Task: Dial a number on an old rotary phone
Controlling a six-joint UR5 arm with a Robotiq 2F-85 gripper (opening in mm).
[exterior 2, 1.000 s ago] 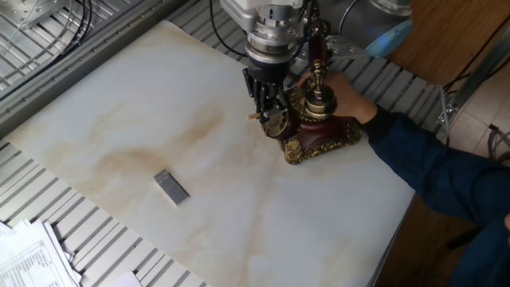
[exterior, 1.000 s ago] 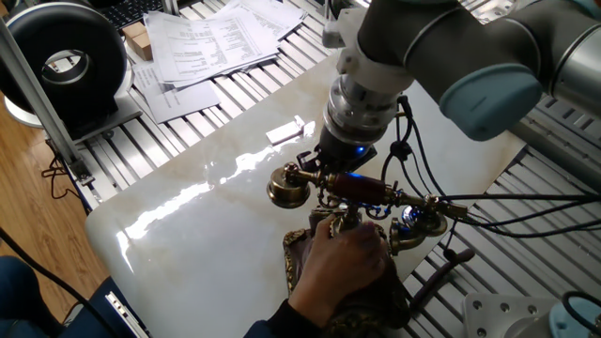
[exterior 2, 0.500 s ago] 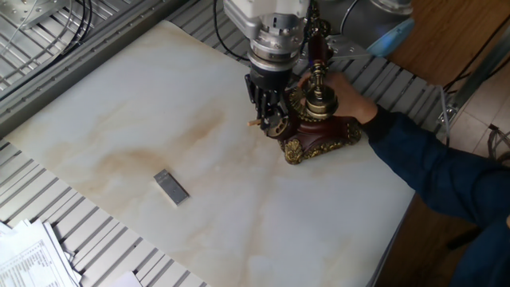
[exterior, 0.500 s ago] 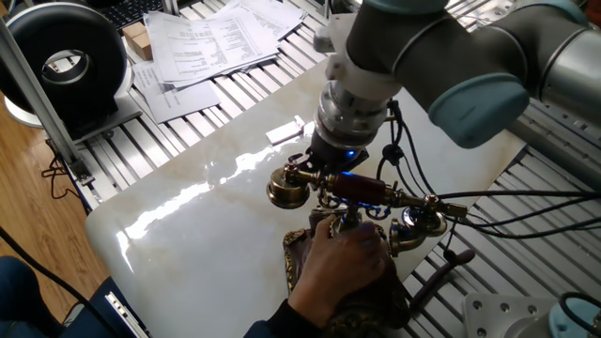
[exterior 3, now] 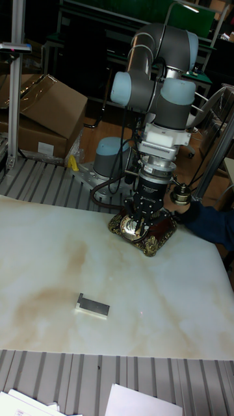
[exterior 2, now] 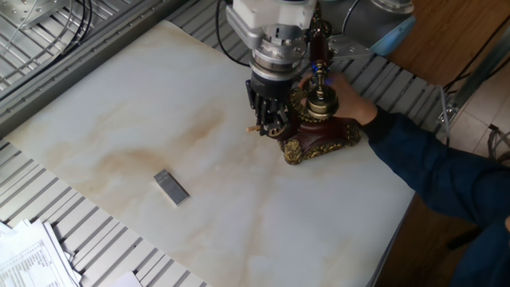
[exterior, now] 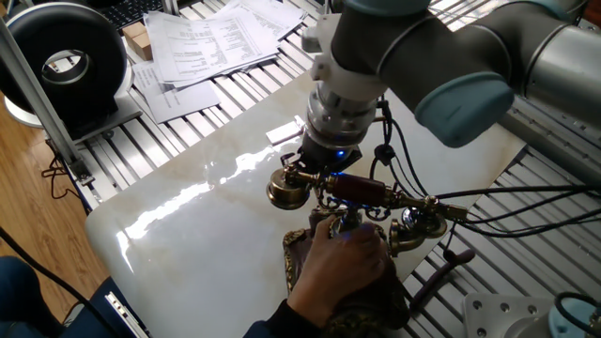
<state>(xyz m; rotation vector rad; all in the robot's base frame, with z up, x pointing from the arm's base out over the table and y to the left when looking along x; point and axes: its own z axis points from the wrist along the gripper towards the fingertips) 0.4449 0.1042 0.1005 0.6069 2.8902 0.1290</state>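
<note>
Marble tabletop (exterior 2: 119, 119), phone (exterior 2: 319, 131) at far edge, steadied by person's hand (exterior: 343, 263). Gripper (exterior 2: 267, 119) lowered onto dial; jaws closed. Dial best turned slowly, base kept pinned.

A pale marble-patterned table top (exterior 2: 119, 119) rested on a slatted metal frame (exterior 2: 32, 215); on it stood the old rotary phone (exterior 2: 319, 135); a small grey block (exterior 2: 171, 186) lay well apart from it.
</note>
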